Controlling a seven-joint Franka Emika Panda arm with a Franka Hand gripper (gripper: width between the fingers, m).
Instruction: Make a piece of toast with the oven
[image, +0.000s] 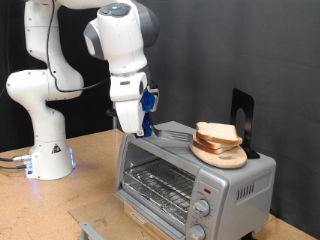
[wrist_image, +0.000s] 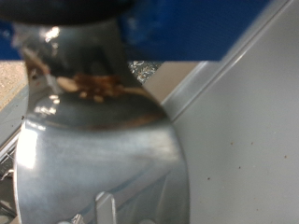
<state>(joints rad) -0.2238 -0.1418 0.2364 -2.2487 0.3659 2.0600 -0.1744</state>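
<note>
Gripper (image: 143, 128) hovering over the oven (image: 190, 172) top's left end, apparently clutching a metal spatula (wrist_image: 103, 159). Toast (image: 217, 133) sitting on a wooden board (image: 220, 154); probably light, soft, crumbly; lifting from beneath seeming safest.

black backdrop (image: 260, 50), wooden tabletop (image: 60, 205)

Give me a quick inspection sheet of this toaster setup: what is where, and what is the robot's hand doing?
Surface: wooden table, bearing the robot base and the oven.
Job's things: silver toaster oven, door open, wire rack bare; bread slices stacked on a round wooden board on the oven's top.
Clutter: black upright stand behind the bread.
Gripper: gripper low over the oven's top at the exterior view's left end, holding a metal spatula.
Cables: bundle beside the base.
Surroundings: black backdrop.
</note>
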